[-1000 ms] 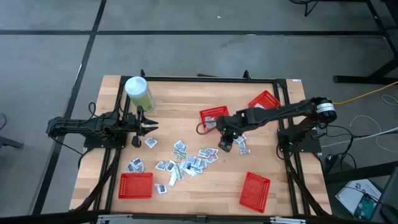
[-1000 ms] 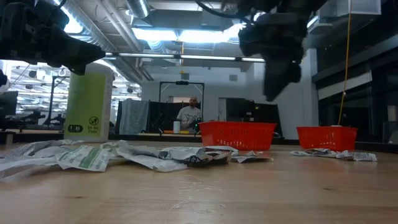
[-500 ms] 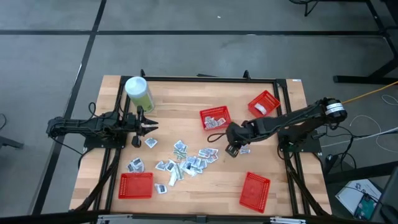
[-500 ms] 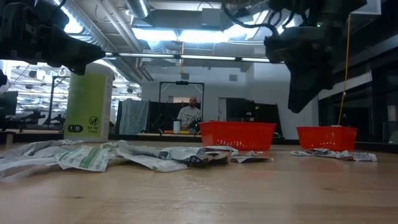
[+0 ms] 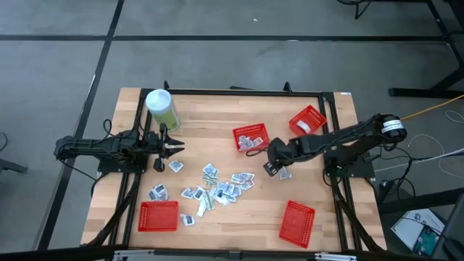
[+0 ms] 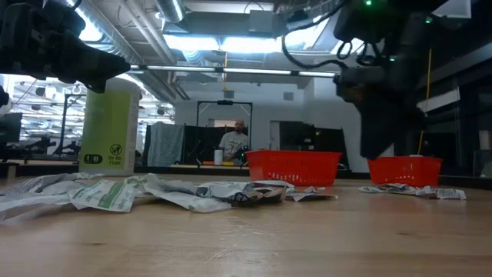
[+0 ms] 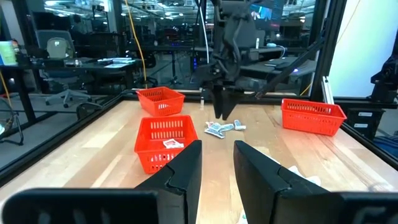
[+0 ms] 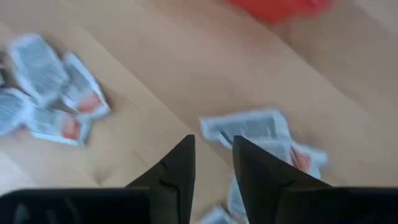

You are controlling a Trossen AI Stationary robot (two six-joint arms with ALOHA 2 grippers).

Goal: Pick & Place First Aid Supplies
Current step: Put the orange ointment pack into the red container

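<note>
The first aid supplies are small white-grey packets. Most lie scattered on the wooden table's middle (image 5: 217, 185). A small group (image 5: 284, 172) lies flat farther right, and some packets sit in two red mesh baskets (image 5: 250, 138) (image 5: 308, 119). My right gripper (image 5: 270, 170) hangs slanting down just above that small group, open, with nothing between its fingers (image 8: 180, 168). A packet (image 8: 249, 127) lies just ahead of them. My left gripper (image 5: 176, 148) waits level at the table's left edge, open and empty (image 7: 217, 152).
A tall pale-green canister (image 5: 161, 109) with a white lid stands at the far left. Two more red baskets (image 5: 158, 216) (image 5: 297, 221) sit near the front edge. A person (image 6: 233, 144) shows in the room far behind the table.
My right gripper has come away from the middle red basket, moving toward the table's right edge and down, and has rolled about its own axis. It now hangs lower, over the small group of packets. The packets have not moved.
</note>
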